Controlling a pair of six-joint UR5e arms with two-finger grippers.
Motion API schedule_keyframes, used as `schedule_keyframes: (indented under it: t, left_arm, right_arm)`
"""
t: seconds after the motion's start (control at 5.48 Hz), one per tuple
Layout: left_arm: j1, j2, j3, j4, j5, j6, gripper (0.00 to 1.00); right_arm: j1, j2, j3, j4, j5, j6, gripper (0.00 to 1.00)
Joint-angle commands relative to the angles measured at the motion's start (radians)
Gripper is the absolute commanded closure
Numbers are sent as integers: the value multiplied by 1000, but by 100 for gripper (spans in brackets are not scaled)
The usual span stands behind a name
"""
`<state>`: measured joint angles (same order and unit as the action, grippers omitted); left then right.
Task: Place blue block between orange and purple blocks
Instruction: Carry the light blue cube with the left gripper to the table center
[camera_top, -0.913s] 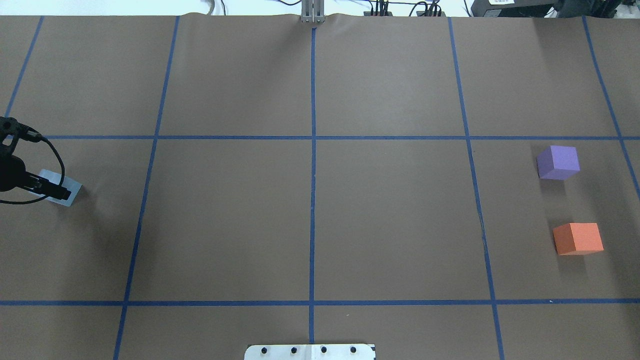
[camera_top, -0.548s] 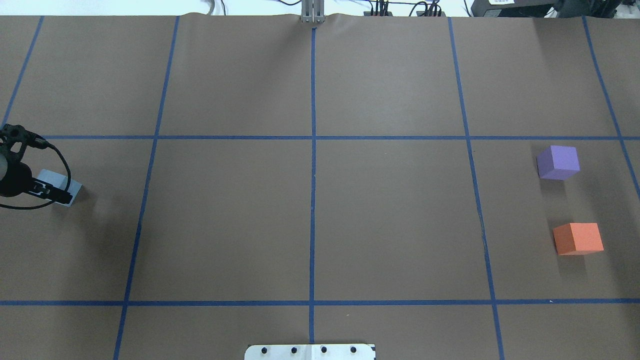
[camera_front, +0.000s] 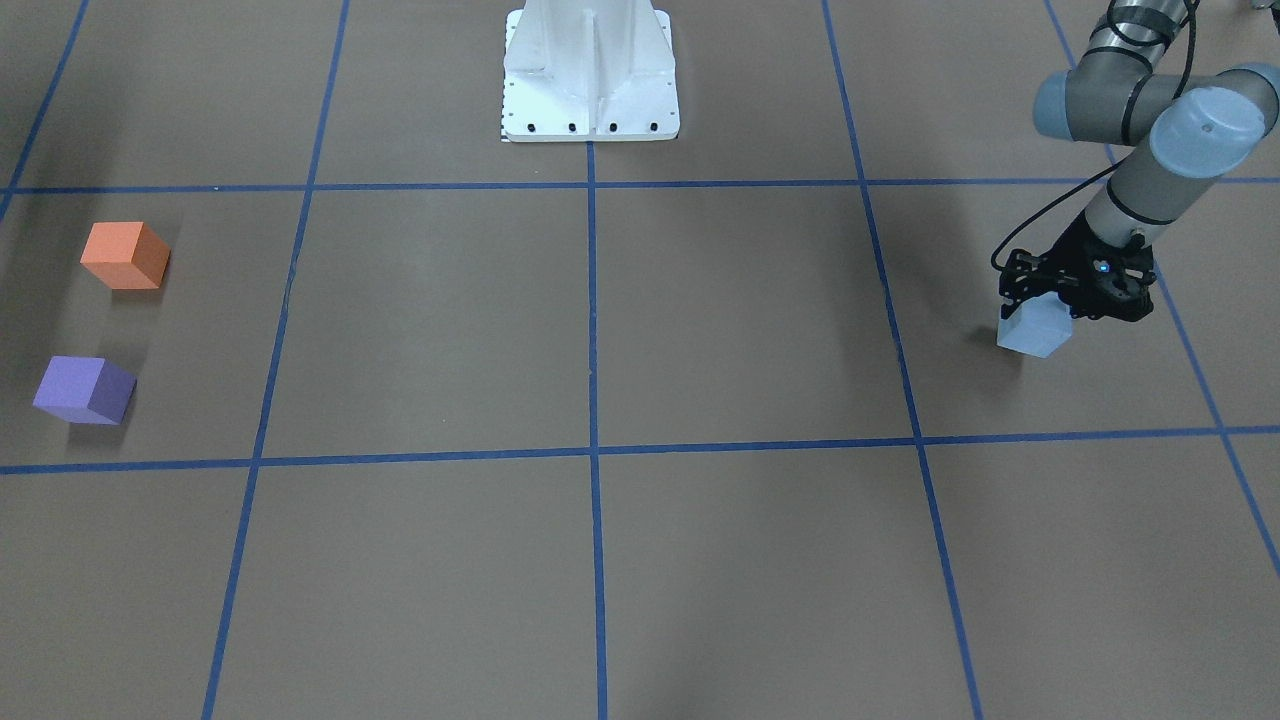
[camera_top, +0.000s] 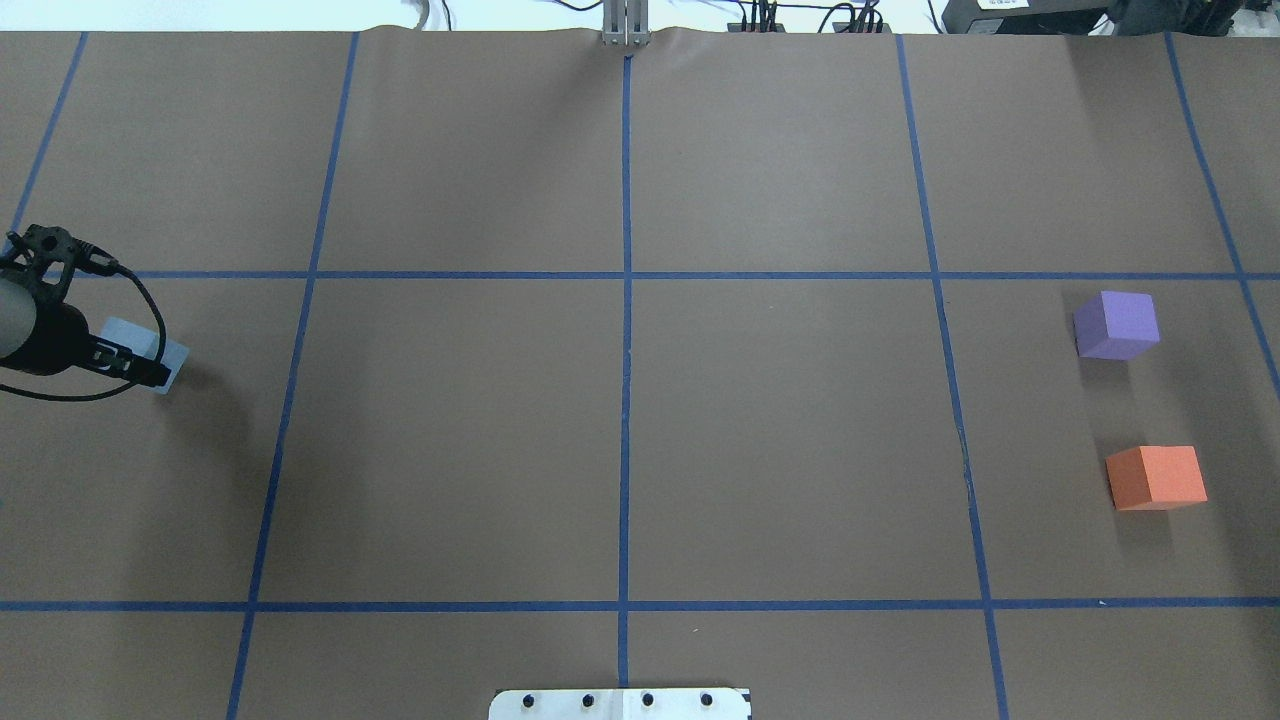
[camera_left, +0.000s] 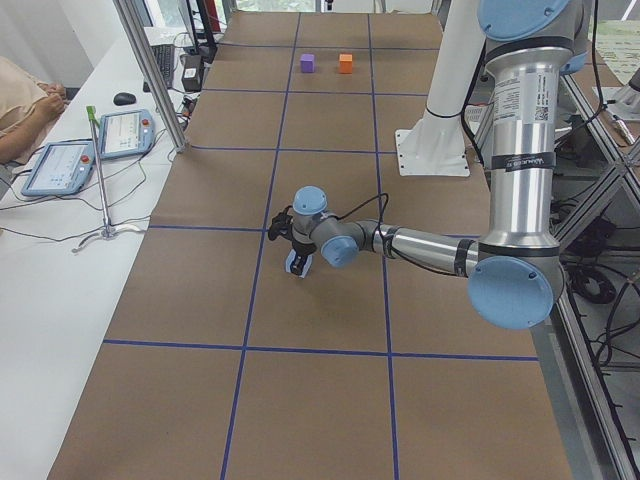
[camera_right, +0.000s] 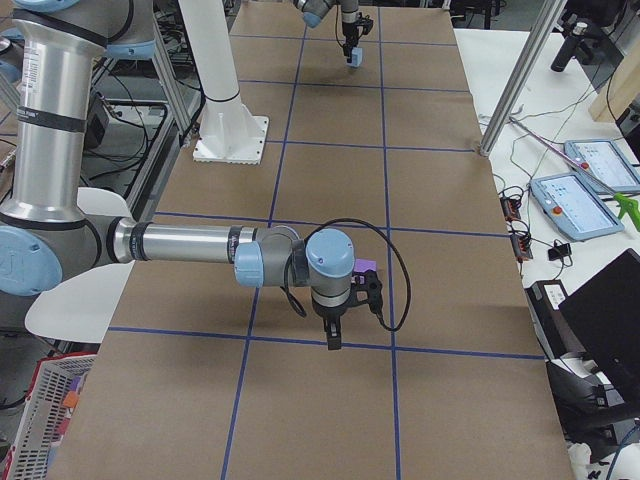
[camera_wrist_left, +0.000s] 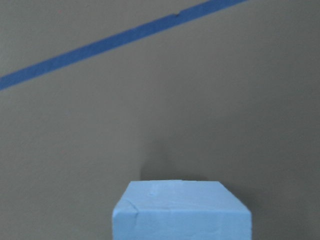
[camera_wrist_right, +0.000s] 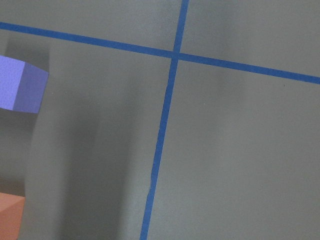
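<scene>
My left gripper is shut on the light blue block at the table's far left and holds it just above the paper. It also shows in the front-facing view over the blue block. The left wrist view shows the block's top. The purple block and the orange block sit at the far right with a gap between them. My right gripper hangs near the purple block and shows only in the exterior right view, so I cannot tell whether it is open or shut.
Brown paper with a blue tape grid covers the table. The white robot base stands at the robot's edge. Tablets and a thin stand lie on the side desk, beyond the paper.
My left gripper has moved to the right and slightly away from the robot, carrying the blue block with it. The purple and orange blocks have not moved.
</scene>
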<state>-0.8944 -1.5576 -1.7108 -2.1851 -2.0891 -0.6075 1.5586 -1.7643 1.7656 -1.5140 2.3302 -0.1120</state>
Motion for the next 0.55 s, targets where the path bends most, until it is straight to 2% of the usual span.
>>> schedule_keyframes:
  t: [0.0, 0.18, 0.37]
  left_arm:
    - [79, -196, -30, 83, -5, -235, 92]
    - [153, -410, -23, 299, 4, -358, 91]
    - [249, -602, -12, 490, 56, -470, 91]
  right_arm:
    - [0, 0, 2, 0, 0, 0, 0]
    - [0, 2, 3, 0, 0, 0, 0]
    - [0, 3, 3, 0, 0, 0, 0]
